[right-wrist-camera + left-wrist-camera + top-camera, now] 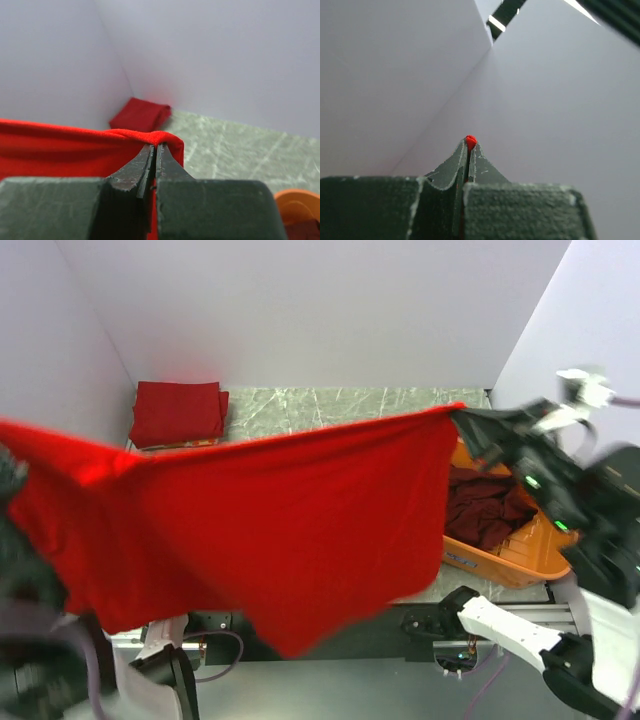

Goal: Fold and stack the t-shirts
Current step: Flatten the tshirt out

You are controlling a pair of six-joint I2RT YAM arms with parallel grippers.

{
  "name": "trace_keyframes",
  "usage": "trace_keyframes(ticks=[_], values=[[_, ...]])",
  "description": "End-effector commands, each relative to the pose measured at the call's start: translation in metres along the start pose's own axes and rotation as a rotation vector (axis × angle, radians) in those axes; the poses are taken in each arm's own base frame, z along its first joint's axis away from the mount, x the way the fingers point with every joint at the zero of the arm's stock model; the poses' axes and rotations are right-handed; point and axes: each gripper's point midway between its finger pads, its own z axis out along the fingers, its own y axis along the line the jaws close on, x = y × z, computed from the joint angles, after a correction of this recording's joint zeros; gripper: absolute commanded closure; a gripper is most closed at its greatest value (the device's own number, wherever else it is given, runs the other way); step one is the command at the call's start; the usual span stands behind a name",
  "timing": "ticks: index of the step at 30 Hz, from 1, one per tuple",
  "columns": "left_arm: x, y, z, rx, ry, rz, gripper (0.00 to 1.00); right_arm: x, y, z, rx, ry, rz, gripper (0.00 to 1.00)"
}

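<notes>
- The right gripper (pixel 155 148) had its jaws pressed together on a top corner of the bright red t-shirt (pixel 290 520), with the cloth bunched over its fingertips.
- The left gripper (pixel 470 144) was clamped tight in the same way. Only a small nub of the same red cloth poked out between its tips.
- Between the two grippers the shirt hung spread out in the air. Its top edge ran from one gripper to the other, and its body drooped below them, over the table (pixel 350 405).
- Low to the right of the right gripper sat the orange tub (pixel 520 558), with dark maroon t-shirts (pixel 488 508) crumpled inside it.
- Far ahead of the right gripper, in the corner of the table, lay a folded red t-shirt (pixel 141 114). It was flat on the tabletop, well apart from the held one.
- Beyond the left gripper the plain pale walls (pixel 395 75) and some dark bars showed.
</notes>
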Motion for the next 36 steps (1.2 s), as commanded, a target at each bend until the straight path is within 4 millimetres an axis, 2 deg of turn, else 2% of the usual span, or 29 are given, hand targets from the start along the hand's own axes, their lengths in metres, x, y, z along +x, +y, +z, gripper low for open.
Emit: trace_keyframes(ticks=[1,3,4,5,6,7,8,9,11,12,13,14,15,16,17,19,20,21,22,23,25,27,28,32,33,34,36], values=[[0.078,0.016,0.068,0.032,0.169,0.064,0.99,0.032,-0.03,0.046,0.142,0.068,-0.041,1.0],[0.111,0.026,0.087,0.05,0.234,0.079,0.99,0.051,-0.055,0.072,0.262,0.101,-0.063,1.0],[0.149,0.048,0.098,0.021,0.312,0.09,0.99,0.063,-0.063,0.082,0.295,0.126,-0.085,1.0],[0.159,0.045,0.11,0.074,0.302,0.084,0.99,0.088,-0.081,0.102,0.351,0.183,-0.1,1.0],[0.191,0.066,0.118,0.059,0.358,0.1,0.99,0.102,-0.089,0.112,0.377,0.209,-0.088,1.0],[0.204,0.071,0.126,0.068,0.366,0.1,0.99,0.135,-0.103,0.128,0.408,0.281,-0.091,1.0],[0.225,0.079,0.139,0.078,0.395,0.097,0.99,0.146,-0.114,0.14,0.418,0.283,-0.08,1.0],[0.256,0.098,0.141,0.063,0.452,0.092,0.99,0.159,-0.121,0.148,0.426,0.3,-0.06,1.0],[0.297,0.112,0.151,0.107,0.505,0.068,0.99,0.201,-0.139,0.172,0.422,0.381,-0.038,1.0],[0.337,0.138,0.143,0.073,0.584,0.06,0.99,0.214,-0.148,0.179,0.408,0.411,-0.02,1.0],[0.358,0.152,0.142,0.053,0.611,0.087,0.99,0.246,-0.16,0.191,0.414,0.479,-0.01,1.0],[0.399,0.163,0.137,0.03,0.682,0.111,0.99,0.257,-0.166,0.2,0.406,0.492,-0.007,1.0],[0.424,0.185,0.134,-0.038,0.692,0.163,0.99,0.272,-0.175,0.206,0.403,0.521,-0.005,1.0],[0.445,0.187,0.13,-0.01,0.725,0.21,0.99,0.302,-0.186,0.217,0.396,0.584,0.008,1.0],[0.485,0.195,0.119,-0.029,0.782,0.244,0.99,0.316,-0.192,0.224,0.396,0.608,0.015,1.0],[0.515,0.207,0.117,-0.049,0.796,0.289,0.99,0.345,-0.218,0.241,0.428,0.663,0.02,1.0],[0.544,0.22,0.11,-0.074,0.843,0.309,0.99,0.354,-0.224,0.246,0.434,0.684,0.02,1.0],[0.55,0.217,0.119,-0.079,0.837,0.315,0.99,0.359,-0.232,0.251,0.44,0.697,0.01,1.0],[0.569,0.236,0.116,-0.139,0.867,0.349,0.99,0.366,-0.241,0.264,0.431,0.704,0.011,1.0],[0.575,0.24,0.118,-0.157,0.876,0.36,0.99,0.37,-0.245,0.266,0.44,0.725,0.005,1.0],[0.579,0.241,0.129,-0.18,0.868,0.371,0.99,0.374,-0.253,0.278,0.432,0.732,-0.028,1.0],[0.589,0.247,0.13,-0.191,0.877,0.385,0.99,0.367,-0.258,0.288,0.425,0.716,-0.062,1.0],[0.595,0.253,0.124,-0.214,0.902,0.393,0.99,0.374,-0.261,0.29,0.427,0.731,-0.065,1.0],[0.591,0.266,0.113,-0.285,0.913,0.39,0.99,0.376,-0.267,0.287,0.434,0.759,-0.074,1.0],[0.59,0.266,0.109,-0.3,0.914,0.373,0.99,0.376,-0.266,0.284,0.433,0.761,-0.075,1.0],[0.581,0.261,0.11,-0.298,0.898,0.361,0.99,0.375,-0.266,0.284,0.431,0.756,-0.079,1.0],[0.575,0.268,0.096,-0.343,0.917,0.357,0.99,0.376,-0.263,0.28,0.419,0.76,-0.072,1.0]])
